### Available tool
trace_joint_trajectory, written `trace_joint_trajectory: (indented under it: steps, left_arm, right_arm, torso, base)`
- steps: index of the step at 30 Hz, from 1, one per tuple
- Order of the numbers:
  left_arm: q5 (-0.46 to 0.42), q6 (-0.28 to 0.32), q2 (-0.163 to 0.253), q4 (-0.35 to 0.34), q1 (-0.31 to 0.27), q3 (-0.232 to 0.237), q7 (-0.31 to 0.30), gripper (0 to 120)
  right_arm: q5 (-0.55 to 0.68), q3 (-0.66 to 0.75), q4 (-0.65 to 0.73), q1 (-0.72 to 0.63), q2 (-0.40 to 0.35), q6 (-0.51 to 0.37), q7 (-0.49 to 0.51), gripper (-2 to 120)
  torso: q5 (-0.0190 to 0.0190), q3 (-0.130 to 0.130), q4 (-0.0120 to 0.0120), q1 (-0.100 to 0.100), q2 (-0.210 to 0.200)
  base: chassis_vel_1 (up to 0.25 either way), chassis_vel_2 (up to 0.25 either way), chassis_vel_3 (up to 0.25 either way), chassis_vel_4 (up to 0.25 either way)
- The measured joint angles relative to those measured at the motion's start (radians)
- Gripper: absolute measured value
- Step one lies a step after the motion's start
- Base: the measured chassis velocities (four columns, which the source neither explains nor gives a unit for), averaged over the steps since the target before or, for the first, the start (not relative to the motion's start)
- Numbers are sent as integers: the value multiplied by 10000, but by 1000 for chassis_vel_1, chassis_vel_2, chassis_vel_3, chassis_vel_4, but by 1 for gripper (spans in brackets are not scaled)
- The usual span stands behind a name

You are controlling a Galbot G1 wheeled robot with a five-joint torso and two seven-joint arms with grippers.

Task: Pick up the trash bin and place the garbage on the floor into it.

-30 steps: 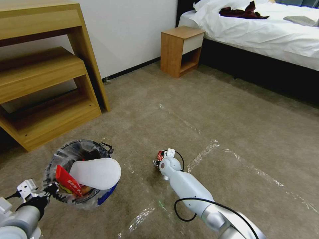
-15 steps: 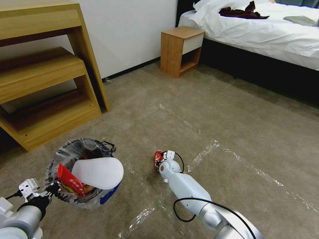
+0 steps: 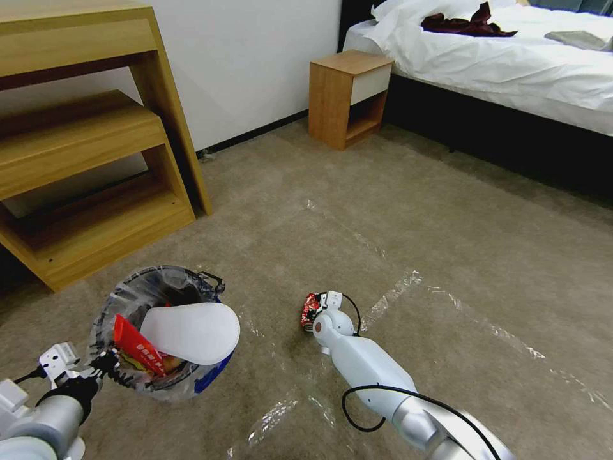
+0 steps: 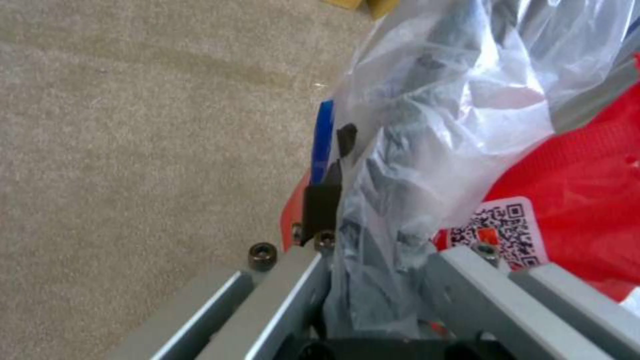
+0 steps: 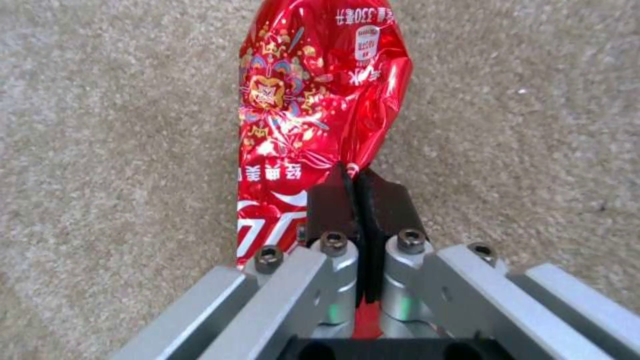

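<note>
Right gripper [image 5: 357, 187], clenched on the crushed red can [image 5: 313, 100], has just closed on it on the carpet while left gripper [image 3: 105, 369] grips the trash bin [image 3: 163, 332] rim.

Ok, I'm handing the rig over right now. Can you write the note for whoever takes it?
Left gripper: shut on the trash bin rim and its plastic liner, holding it at the robot's left.
Right gripper: low over the floor, pads pinched shut on an edge of the crushed red can.
Done: a white insole and a red wrapper sit in the bin.
Left: bring the can across and drop it in the bin. No other litter shows on the carpet ahead.
</note>
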Motion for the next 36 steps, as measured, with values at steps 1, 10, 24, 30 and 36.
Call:
trace_joint_trajectory:
  steps: [1, 10, 24, 30, 36]
  left_arm:
    - [0, 0, 0, 0, 0, 0, 0, 0]
    - [65, -25, 36, 164, -30, 0, -1, 0]
    - [-527, 239, 526, 153, -229, -31, -242, 0]
    - [-917, 366, 936, 245, -251, -34, -413, 0]
    - [-1083, 445, 1268, 413, -371, 83, -496, 0]
  right_arm:
    - [0, 0, 0, 0, 0, 0, 0, 0]
    - [305, -107, 1764, -501, -861, 212, 45, 0]
    - [1778, -1090, 8427, 183, -4292, 2817, -1796, 0]
    - [2389, -2225, 10011, 1312, -5323, 4131, -2919, 0]
    - [2156, -3987, 10679, 2566, -5570, 5381, -4211, 0]
  torso:
    - [0, 0, 0, 0, 0]
    - [3, 0, 1, 0, 0]
    - [3, 0, -1, 0, -1]
    - [0, 0, 1, 0, 0]
    - [1, -1, 1, 0, -1]
  base:
    - [0, 0, 0, 0]
    - [0, 0, 0, 0]
    - [0, 0, 0, 0]
    - [0, 0, 0, 0]
    - [0, 0, 0, 0]
